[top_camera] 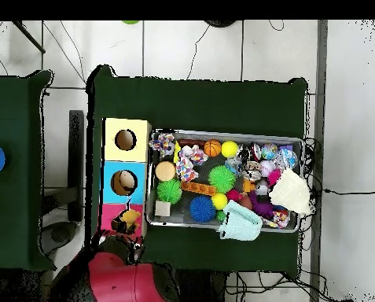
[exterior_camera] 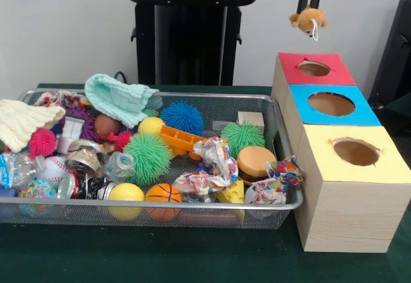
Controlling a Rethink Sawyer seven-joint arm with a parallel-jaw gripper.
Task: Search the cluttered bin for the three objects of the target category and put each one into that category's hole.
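Observation:
My gripper [exterior_camera: 309,7] hangs high at the back right, shut on a small tan-orange soft toy [exterior_camera: 307,20] with a white loop. It holds the toy in the air above the round hole [exterior_camera: 314,68] of the red-topped box [exterior_camera: 337,74]. In the overhead view the gripper [top_camera: 127,221] and toy cover the red box [top_camera: 109,214], so the hole is hidden there. The wire-mesh bin [exterior_camera: 192,207] is full of toys, among them a yellow ball [exterior_camera: 126,193], a small basketball [exterior_camera: 163,194] and a baseball [exterior_camera: 51,167]. No tiger-striped ball shows.
The blue-topped box [exterior_camera: 359,113] and the yellow-topped box [exterior_camera: 385,164] stand in a row in front of the red one. In the bin lie spiky pom balls [exterior_camera: 149,158], cloths [exterior_camera: 119,98], crumpled paper [exterior_camera: 212,167] and a toy burger [exterior_camera: 255,163]. The robot's pedestal [exterior_camera: 189,33] stands behind the bin.

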